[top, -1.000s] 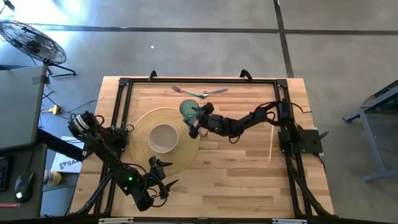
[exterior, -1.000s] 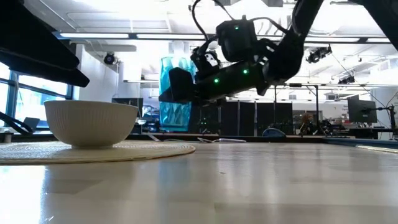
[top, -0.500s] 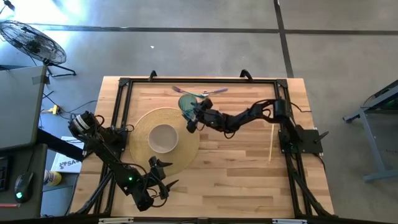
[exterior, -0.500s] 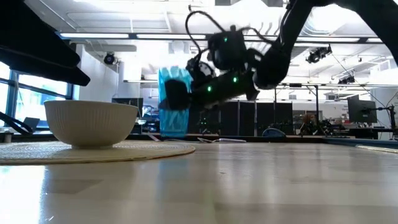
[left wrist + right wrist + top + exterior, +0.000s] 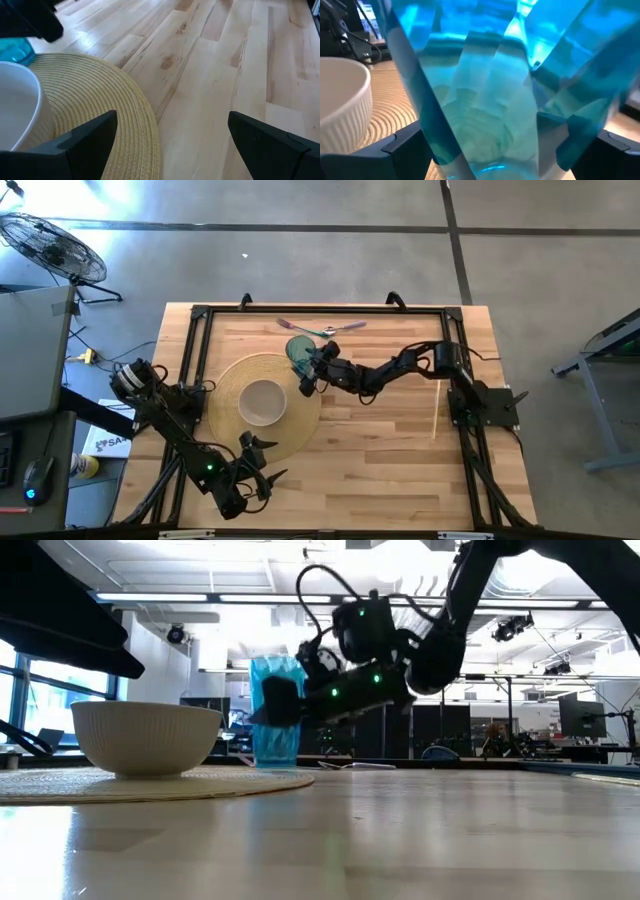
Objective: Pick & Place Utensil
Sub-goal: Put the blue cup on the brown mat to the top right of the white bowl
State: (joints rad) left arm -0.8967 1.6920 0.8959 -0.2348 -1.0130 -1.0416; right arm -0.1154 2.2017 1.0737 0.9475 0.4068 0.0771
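Note:
A blue translucent faceted cup (image 5: 298, 351) stands upright between my right gripper's (image 5: 308, 370) fingers, over the far-right edge of the round woven placemat (image 5: 232, 370). In the low view the cup (image 5: 275, 710) has its base at mat level. The white ribbed bowl (image 5: 263, 402) sits in the middle of the mat. Metal utensils (image 5: 322, 329) lie flat by the table's far edge. My left gripper (image 5: 262, 462) is open and waits near the table's near edge, touching nothing. My right gripper (image 5: 495, 150) is wide open around the blue cup, holding it between the two fingers (image 5: 405, 150), one on each side. The fingers come about level from the table's right. The cup is upright; whether its base touches the mat, I cannot tell.
A thin wooden stick (image 5: 437, 408) lies along the right side of the table. A black frame (image 5: 200, 315) runs round the tabletop. Bare wood (image 5: 380, 450) spreads over the near-right part. My left wrist view shows the mat's edge (image 5: 125, 110) and the bowl's wall (image 5: 20, 115).
My right gripper has carried the blue cup down and a little toward the table's left and far edge, still holding it. The cup has gone from hanging clear above the table to standing with its base at the placemat's level.

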